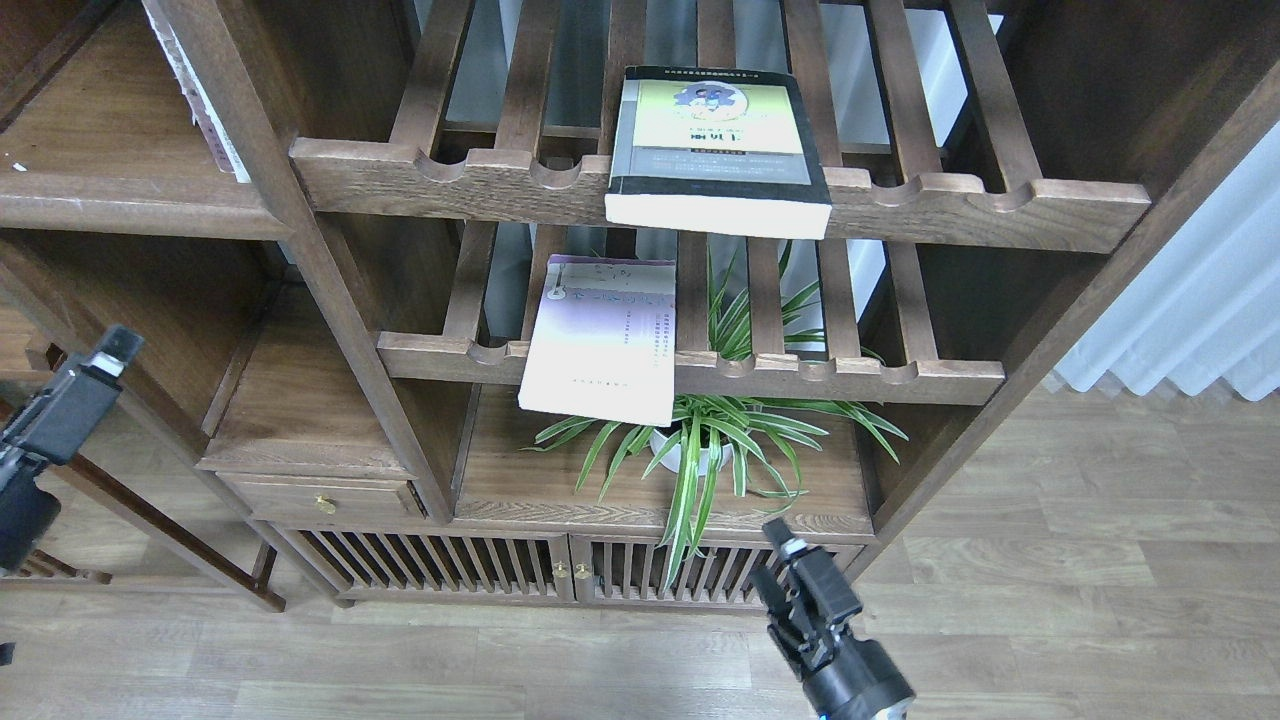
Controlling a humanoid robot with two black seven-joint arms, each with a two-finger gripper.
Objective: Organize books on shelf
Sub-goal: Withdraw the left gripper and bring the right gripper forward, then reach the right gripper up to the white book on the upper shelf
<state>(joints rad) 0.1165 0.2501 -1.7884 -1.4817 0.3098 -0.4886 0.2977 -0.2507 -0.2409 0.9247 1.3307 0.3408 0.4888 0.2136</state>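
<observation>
The black-grey paperback with a yellow panel (718,150) and, at its seven o'clock, the pale lavender-white paperback (603,338) lay on slatted racks. Neither end effector held anything: the right end effector (795,575) was open, the left end effector (110,350) unreadable. Shelving seemed barely begun.

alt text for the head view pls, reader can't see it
A dark wooden shelving unit holds two books lying flat on slatted racks: a black-grey book with a yellow panel on the upper rack and a pale lavender-white book on the lower, above a potted spider plant. Both grippers, left and right, hang empty below.
</observation>
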